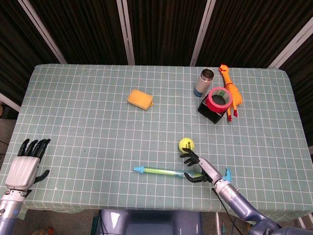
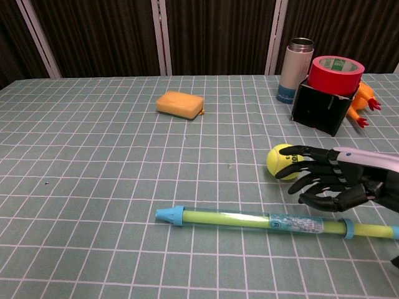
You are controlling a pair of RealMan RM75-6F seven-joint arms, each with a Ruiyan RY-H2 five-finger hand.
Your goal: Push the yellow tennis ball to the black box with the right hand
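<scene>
Between ball (image 2: pixel 280 161) and box (image 2: pixel 322 106), bare cloth.

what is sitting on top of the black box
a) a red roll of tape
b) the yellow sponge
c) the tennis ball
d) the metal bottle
a: the red roll of tape rests on the open top of the black box, while the tennis ball lies on the table near the right hand.

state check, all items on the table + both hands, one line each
tennis ball: on the cloth, right hand's fingertips at its near side, short of the black box
right hand: fingers spread, holding nothing
left hand: over the table near its left edge, holding nothing
black box: upright, red tape roll resting on top
bottle: upright
sponge: lying flat
rubber chicken: lying beside the box
green stick: lying flat
</scene>
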